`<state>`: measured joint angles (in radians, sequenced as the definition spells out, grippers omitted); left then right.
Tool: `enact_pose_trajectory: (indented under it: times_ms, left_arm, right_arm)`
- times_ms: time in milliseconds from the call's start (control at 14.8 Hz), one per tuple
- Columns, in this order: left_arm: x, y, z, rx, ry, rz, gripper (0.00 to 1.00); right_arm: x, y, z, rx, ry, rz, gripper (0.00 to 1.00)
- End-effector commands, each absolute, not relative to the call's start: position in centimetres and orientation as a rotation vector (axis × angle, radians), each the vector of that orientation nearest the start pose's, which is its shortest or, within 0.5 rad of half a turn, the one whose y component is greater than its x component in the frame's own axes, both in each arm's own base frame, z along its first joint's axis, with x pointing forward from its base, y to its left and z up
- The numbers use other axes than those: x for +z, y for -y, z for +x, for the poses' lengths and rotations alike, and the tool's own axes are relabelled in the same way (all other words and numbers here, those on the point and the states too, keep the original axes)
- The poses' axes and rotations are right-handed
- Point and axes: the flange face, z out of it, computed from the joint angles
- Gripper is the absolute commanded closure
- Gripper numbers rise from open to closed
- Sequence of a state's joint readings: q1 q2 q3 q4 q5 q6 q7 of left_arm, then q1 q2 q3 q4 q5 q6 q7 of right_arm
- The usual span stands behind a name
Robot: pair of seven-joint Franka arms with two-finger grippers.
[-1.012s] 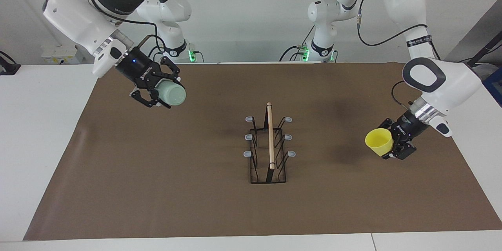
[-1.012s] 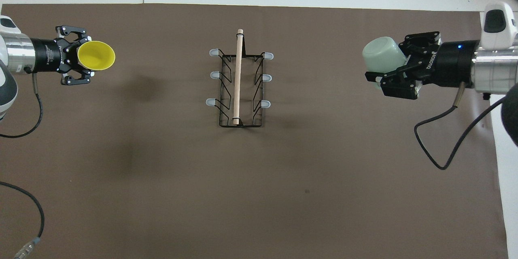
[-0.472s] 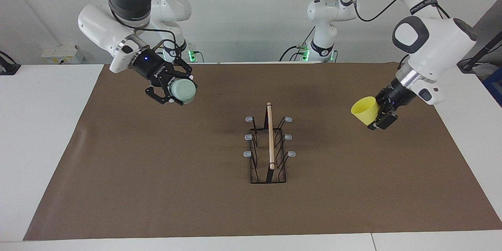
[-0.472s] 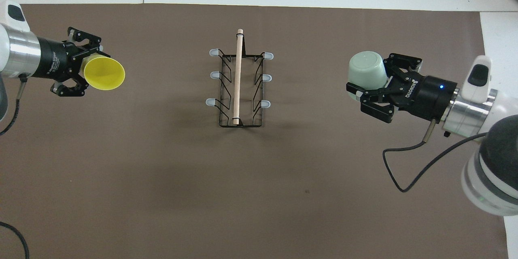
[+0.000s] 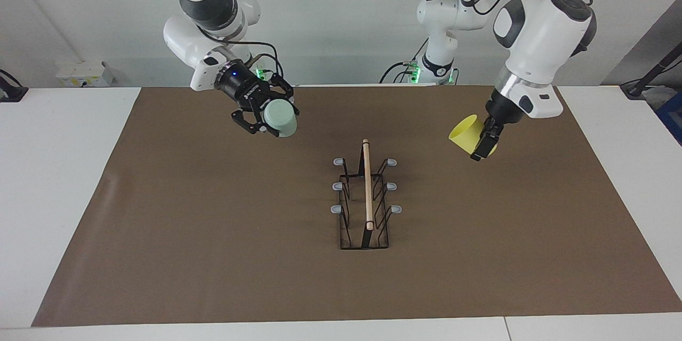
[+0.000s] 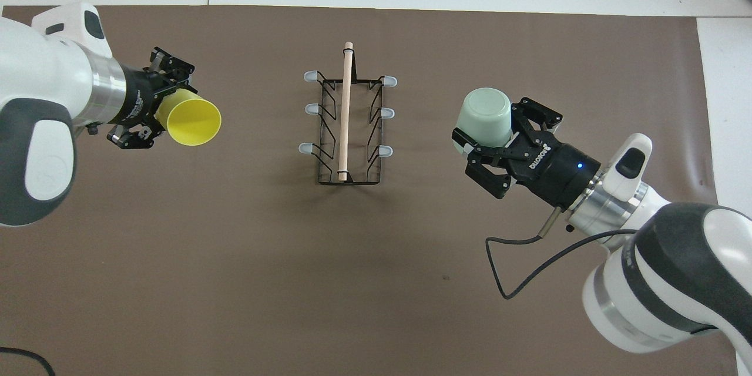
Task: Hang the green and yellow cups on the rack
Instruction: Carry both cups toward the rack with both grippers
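Observation:
The black wire rack (image 5: pixel 366 186) (image 6: pixel 345 117) with a wooden rod on top and grey-tipped prongs stands mid-mat with nothing on its prongs. My left gripper (image 5: pixel 486 138) (image 6: pixel 157 114) is shut on the yellow cup (image 5: pixel 463 133) (image 6: pixel 189 122), held in the air on its side toward the left arm's end of the mat, its mouth turned toward the rack. My right gripper (image 5: pixel 266 117) (image 6: pixel 493 141) is shut on the pale green cup (image 5: pixel 281 119) (image 6: pixel 484 117), held up over the mat toward the right arm's end, its closed bottom facing up.
A brown mat (image 5: pixel 213 234) (image 6: pixel 235 282) covers most of the white table (image 5: pixel 64 170). Only the rack stands on it. A black cable (image 6: pixel 517 270) hangs from the right wrist.
Both arms have swung inward toward the rack, carrying their cups. The green cup and the yellow cup are each much closer to the rack than a second ago.

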<state>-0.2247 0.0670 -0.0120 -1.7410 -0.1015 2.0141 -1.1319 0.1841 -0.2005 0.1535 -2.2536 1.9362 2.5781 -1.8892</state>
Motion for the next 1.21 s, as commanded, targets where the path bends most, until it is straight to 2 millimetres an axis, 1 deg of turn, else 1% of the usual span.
enact_pose_trajectory:
  times_ms: [0,67,135,202,270,337,472,540,675,742,810,1012,1147]
  left_arm:
    - [54.3,16.8,57.9,-0.359,1.457,-2.982,1.00]
    - [53.9,17.9,57.7,-0.437,1.424,-2.973,1.00]
    - [53.2,19.3,57.2,-0.508,1.383,-2.963,1.00]
    - [52.6,20.7,56.7,-0.577,1.334,-2.952,1.00]
    - [52.0,21.8,56.1,-0.645,1.271,-2.932,1.00]
    - [51.4,22.7,55.6,-0.711,1.209,-2.901,1.00]
    - [50.3,24.9,54.4,-0.829,1.136,-2.859,1.00]
    - [49.6,25.9,53.8,-0.884,1.092,-2.847,1.00]
    - [48.1,27.7,52.4,-0.986,1.016,-2.801,1.00]
    - [47.1,28.5,51.8,-1.028,0.985,-2.773,1.00]
    - [46.5,28.7,51.3,-1.086,0.965,-2.742,1.00]
    - [45.6,29.9,50.5,-1.162,0.904,-2.746,1.00]
    - [44.9,30.4,50.4,-1.214,0.865,-2.723,1.00]
  right_arm:
    - [44.7,-17.3,48.6,-1.476,0.645,-1.947,1.00]
    - [42.8,-18.4,48.7,-1.500,0.645,-1.927,1.00]
    - [41.4,-19.2,48.8,-1.513,0.657,-1.910,1.00]
    - [40.6,-19.5,48.8,-1.518,0.664,-1.910,1.00]
    - [40.0,-19.9,48.8,-1.508,0.676,-1.913,1.00]
    - [39.5,-21.4,48.2,-1.482,0.699,-1.901,1.00]
    - [38.8,-22.7,47.7,-1.501,0.646,-1.885,1.00]
    - [38.3,-23.8,47.3,-1.508,0.643,-1.867,1.00]
    - [36.9,-25.0,46.6,-1.533,0.607,-1.835,1.00]
    - [36.3,-25.3,46.4,-1.545,0.617,-1.829,1.00]
    - [36.2,-25.7,46.2,-1.546,0.626,-1.826,1.00]
    - [35.8,-25.9,46.3,-1.548,0.632,-1.815,1.00]
    - [34.8,-26.2,46.5,-1.549,0.639,-1.817,1.00]
